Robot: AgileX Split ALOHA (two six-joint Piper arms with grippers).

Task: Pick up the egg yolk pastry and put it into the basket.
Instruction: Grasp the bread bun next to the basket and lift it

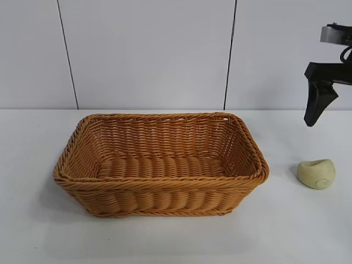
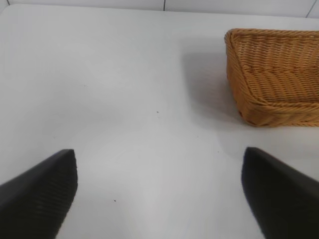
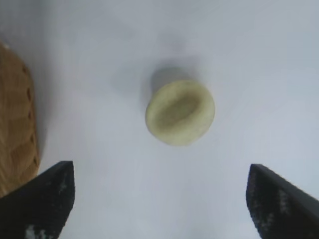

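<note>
Right gripper (image 3: 159, 199): its fingers (image 3: 42, 199) are standing wide apart and holding nothing, hanging in the air above the egg yolk pastry (image 1: 317, 174). The pastry is lying on the white bench (image 1: 297, 231) at the right, just beside the basket (image 1: 159, 165) but not touching it, its dented face turned up. Left gripper (image 2: 159, 194): fingers likewise spread and gripping nothing, hovering over bare bench to the left of the basket, which is sitting at centre.
</note>
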